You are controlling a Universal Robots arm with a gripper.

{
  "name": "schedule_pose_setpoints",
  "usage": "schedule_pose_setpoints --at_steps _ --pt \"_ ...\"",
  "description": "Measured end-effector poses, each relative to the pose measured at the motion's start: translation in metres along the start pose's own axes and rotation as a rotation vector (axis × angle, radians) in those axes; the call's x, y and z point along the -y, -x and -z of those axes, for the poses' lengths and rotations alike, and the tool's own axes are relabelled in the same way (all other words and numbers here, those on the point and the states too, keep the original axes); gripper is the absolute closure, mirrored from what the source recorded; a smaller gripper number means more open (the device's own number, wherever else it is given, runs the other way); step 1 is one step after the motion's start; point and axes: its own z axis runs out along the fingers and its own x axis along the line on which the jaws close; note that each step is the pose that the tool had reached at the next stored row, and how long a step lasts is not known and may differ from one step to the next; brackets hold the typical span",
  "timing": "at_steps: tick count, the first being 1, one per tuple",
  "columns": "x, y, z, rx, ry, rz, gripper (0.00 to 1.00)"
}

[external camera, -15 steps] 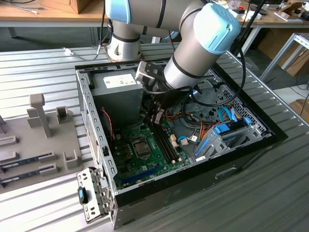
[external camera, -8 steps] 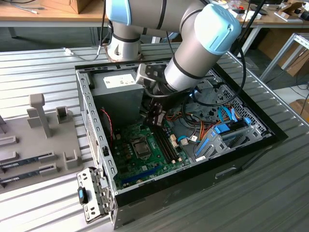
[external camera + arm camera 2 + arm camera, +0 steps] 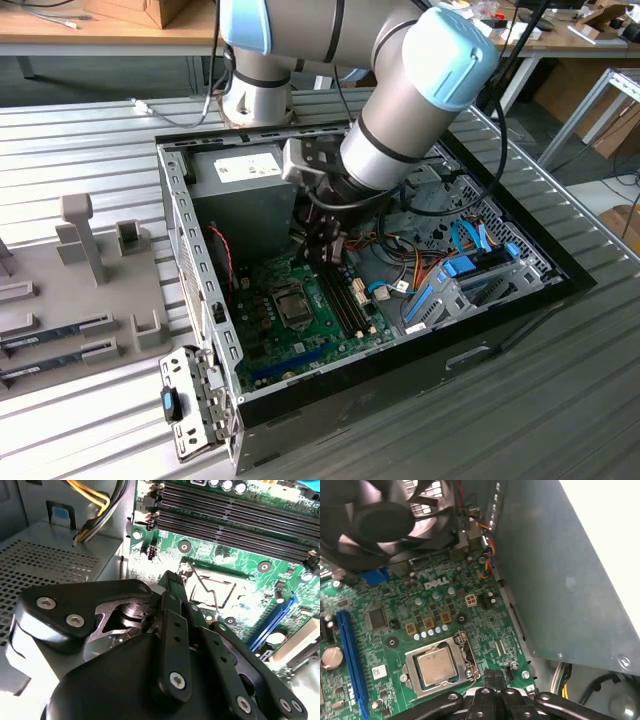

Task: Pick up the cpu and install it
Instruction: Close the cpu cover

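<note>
Already the cpu [image 3: 436, 666] sits flat in its metal-framed socket [image 3: 415, 655] on the green motherboard [image 3: 395, 610] — free of the gripper [image 3: 494, 677], whose jaws are pressed together, holding nothing, just beside the socket's edge.

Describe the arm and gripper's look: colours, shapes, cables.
In the exterior view the arm is a thick silver-grey tube with rounded light-blue joint caps and dark rings at the seams; black cables loop beside it. The gripper is matt black, built of flat, rounded linkage plates pinned with silver screws, narrowing to slim straight fingers.
</note>
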Motion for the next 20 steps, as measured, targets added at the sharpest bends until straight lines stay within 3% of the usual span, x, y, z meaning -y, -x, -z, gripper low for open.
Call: schedule_pose_setpoints --at_steps 2,5,6,7,8,9,17,20 --pt "0.0 0.0 0.0 -0.0051 0.0006 0.022 0.89" --pt "0.0001 0.0 -0.0001 -0.0194 0.0014 0.076 0.89" --pt "0.0001 0.0 0.0 -0.0307 -0.0011 0.083 0.89" --pt "0.0001 0.0 0.0 -0.0504 -0.0072 0.082 0.89" --pt "0.0 0.0 -0.0001 -0.0783 -0.0155 0.078 0.89" --pt "0.0004 0.0001 -0.0002 -0.1126 -0.0258 0.076 0.89" --pt "0.0026 0.0005 0.0003 -0.1238 -0.0276 0.1 0.89" --pt "0.0015 0.0006 0.0053 -0.127 -0.0283 0.106 0.89"
